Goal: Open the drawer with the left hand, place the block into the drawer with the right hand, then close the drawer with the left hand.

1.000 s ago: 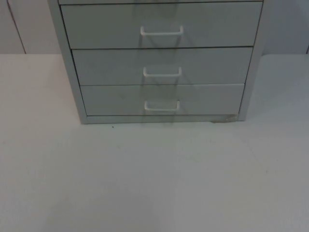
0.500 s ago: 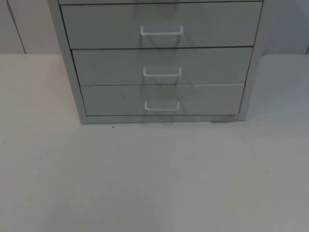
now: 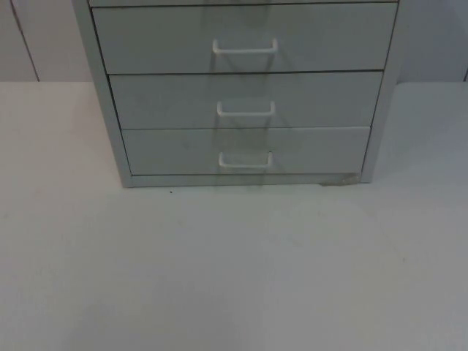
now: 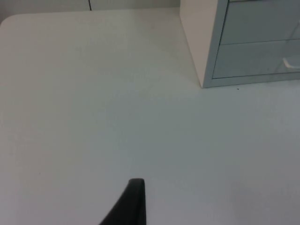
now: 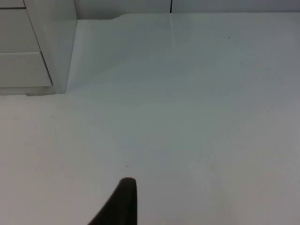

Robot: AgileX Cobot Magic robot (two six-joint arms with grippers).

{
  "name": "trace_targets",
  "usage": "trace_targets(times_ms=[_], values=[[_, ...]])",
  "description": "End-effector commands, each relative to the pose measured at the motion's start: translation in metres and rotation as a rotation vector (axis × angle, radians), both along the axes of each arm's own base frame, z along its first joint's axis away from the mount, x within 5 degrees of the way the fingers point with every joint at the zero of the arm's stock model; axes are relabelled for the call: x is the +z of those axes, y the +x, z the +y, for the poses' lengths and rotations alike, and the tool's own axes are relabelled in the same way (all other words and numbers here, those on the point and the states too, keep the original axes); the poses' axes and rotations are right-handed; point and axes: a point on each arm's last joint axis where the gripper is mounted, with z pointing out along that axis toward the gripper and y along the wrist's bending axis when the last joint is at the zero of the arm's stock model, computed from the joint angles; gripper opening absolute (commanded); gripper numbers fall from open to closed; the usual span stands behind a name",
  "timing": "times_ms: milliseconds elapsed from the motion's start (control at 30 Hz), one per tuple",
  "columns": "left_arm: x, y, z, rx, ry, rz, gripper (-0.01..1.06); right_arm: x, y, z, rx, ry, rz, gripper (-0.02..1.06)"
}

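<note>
grey drawer cabinet (image 3: 241, 95) with three shut drawers on white table (image 3: 234, 270); state of both fingers untellable

Light was even and diffuse, moderately bright, with a cool grey-green cast across the table (image 3: 234, 278). No glare spots. Faint vertical streaks ran down the drawer fronts of the cabinet (image 3: 241, 88) through the handles. A soft shadow lay along the cabinet's base. All views were slightly soft and grainy; the left gripper (image 4: 133, 206) and right gripper (image 5: 123, 204) fingertips were dark, blurred silhouettes.
</note>
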Motion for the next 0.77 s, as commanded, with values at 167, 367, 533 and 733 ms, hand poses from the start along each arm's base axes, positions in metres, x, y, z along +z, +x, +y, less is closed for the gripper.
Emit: trace_targets(times_ms=[167,367,533,733], values=[[-0.0004,0.0007,-0.0011,0.032,-0.010,-0.010,1.05,-0.0016,0.0014,-0.0002,0.059,0.005,-0.006,1.05],[-0.0004,0.0007,-0.0011,0.032,-0.010,-0.010,1.05,-0.0016,0.0014,-0.0002,0.059,0.005,-0.006,1.05],[-0.0004,0.0007,-0.0011,0.032,-0.010,-0.010,1.05,-0.0016,0.0014,-0.0002,0.059,0.005,-0.006,1.05],[-0.0004,0.0009,-0.0012,0.092,-0.008,-0.010,1.05,-0.0016,0.0014,-0.0002,0.059,0.005,-0.006,1.05]])
